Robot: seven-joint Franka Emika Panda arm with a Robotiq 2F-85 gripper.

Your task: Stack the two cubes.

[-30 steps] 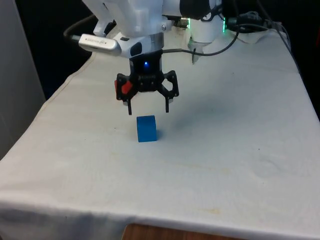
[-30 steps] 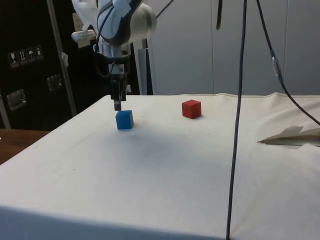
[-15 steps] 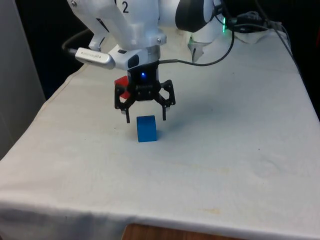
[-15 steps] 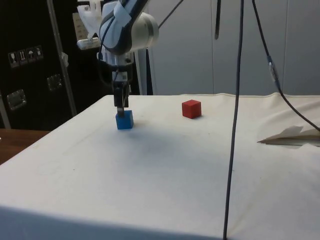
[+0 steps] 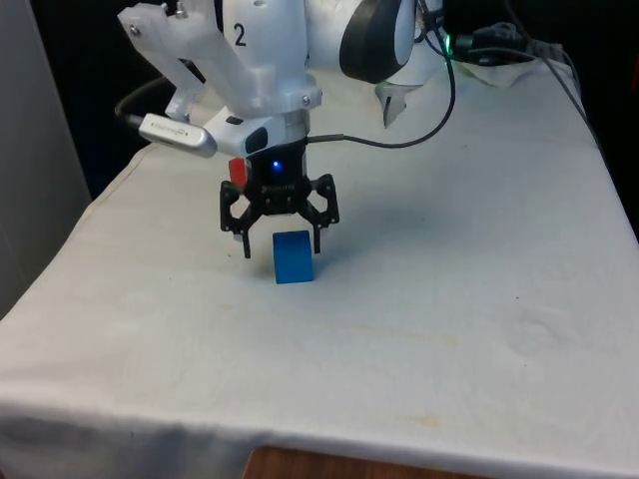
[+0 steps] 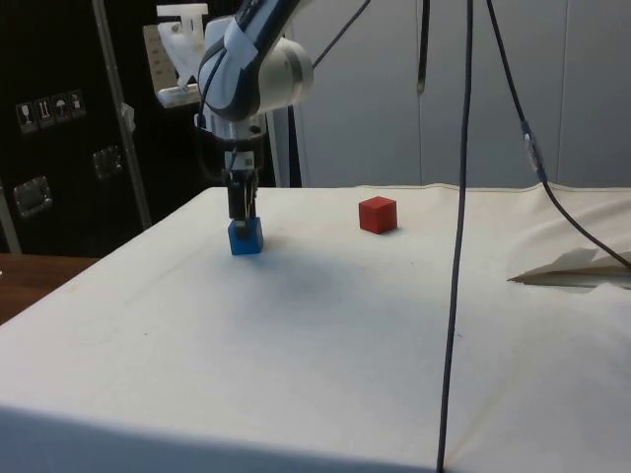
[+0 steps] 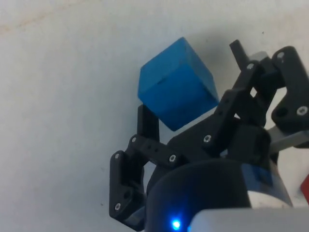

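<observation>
Blue matte cube (image 5: pixel 293 257), white cloth (image 5: pixel 449 299)

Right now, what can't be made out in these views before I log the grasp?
- Front view: most of the red cube is hidden behind the gripper.
- Side view: the blue cube is partly covered by the fingers; whether they touch it cannot be told.

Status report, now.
Gripper open, straddling blue cube, not gripping. Red cube apart on the cloth. Nothing in the way.
</observation>
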